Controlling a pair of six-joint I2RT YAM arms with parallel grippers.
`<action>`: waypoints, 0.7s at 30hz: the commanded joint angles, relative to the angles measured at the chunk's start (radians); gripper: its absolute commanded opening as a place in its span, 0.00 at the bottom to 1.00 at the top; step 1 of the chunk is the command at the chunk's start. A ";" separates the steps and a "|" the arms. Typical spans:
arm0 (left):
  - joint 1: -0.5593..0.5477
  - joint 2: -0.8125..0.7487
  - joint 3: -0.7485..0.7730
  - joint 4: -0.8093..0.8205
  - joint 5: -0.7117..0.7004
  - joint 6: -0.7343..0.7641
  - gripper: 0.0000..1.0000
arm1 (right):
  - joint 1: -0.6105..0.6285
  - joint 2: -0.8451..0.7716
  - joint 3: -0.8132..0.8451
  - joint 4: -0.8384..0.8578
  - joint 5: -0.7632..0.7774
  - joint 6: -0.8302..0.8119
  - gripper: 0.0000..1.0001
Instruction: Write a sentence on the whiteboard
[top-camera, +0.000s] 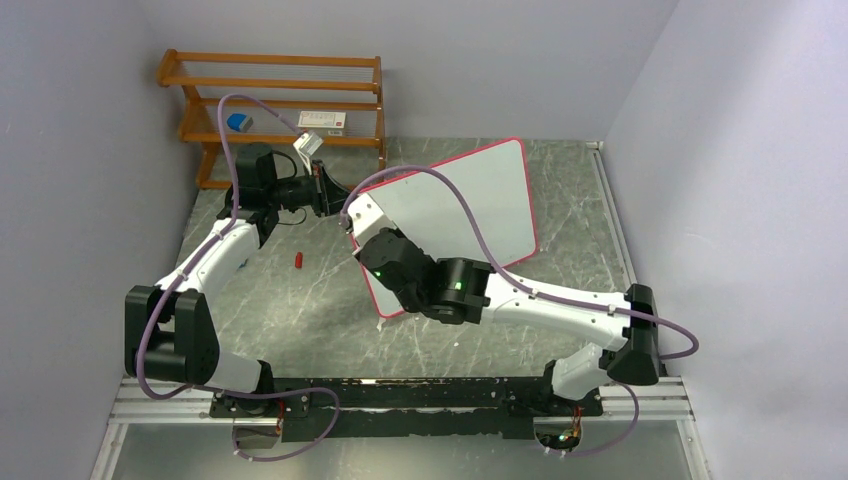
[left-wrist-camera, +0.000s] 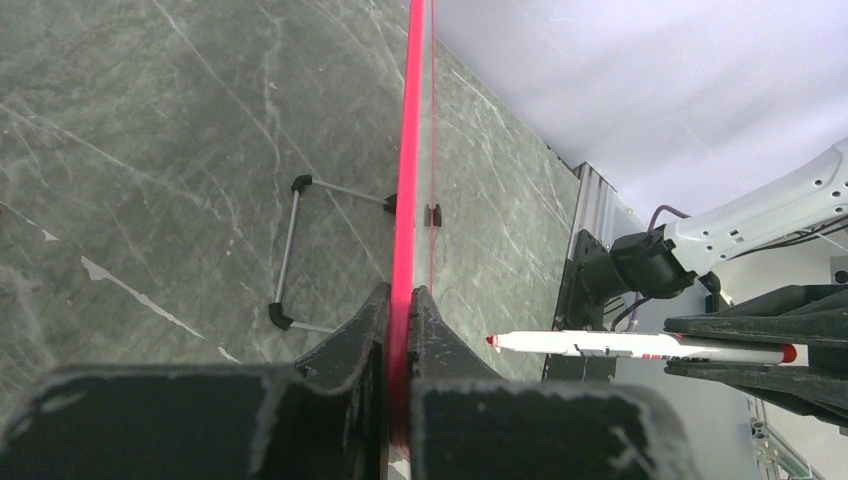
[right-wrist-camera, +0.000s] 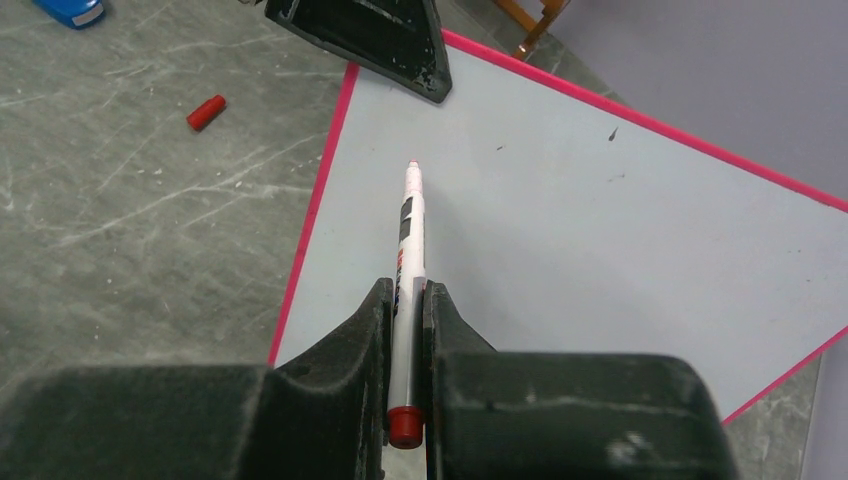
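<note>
The whiteboard (top-camera: 470, 195), white with a red-pink frame, stands tilted on the stone table. No red words of the sentence show on its face (right-wrist-camera: 600, 220), only a few small dark specks. My left gripper (top-camera: 335, 195) is shut on the board's upper left frame edge (left-wrist-camera: 410, 180); in the left wrist view its jaws (left-wrist-camera: 410, 300) clamp the red edge. My right gripper (top-camera: 352, 232) is shut on a white marker (right-wrist-camera: 408, 240) with a red tip, uncapped, pointing at the board's upper left area. In the left wrist view the marker (left-wrist-camera: 640, 345) has its tip a short way off the board face.
The marker's red cap (top-camera: 298, 261) lies on the table left of the board, also in the right wrist view (right-wrist-camera: 206, 112). A wooden slatted rack (top-camera: 280, 100) stands at the back left with a blue item (top-camera: 238, 122) and a box (top-camera: 325, 120). The board's wire stand (left-wrist-camera: 290, 250) rests behind it.
</note>
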 joint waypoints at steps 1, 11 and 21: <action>-0.018 -0.007 0.005 -0.056 -0.009 0.022 0.05 | 0.008 0.024 0.056 0.029 0.036 -0.020 0.00; -0.021 -0.002 0.005 -0.055 -0.002 0.022 0.05 | 0.007 0.087 0.105 0.016 0.048 -0.028 0.00; -0.024 -0.001 0.007 -0.058 0.001 0.025 0.05 | -0.003 0.114 0.118 0.012 0.060 -0.028 0.00</action>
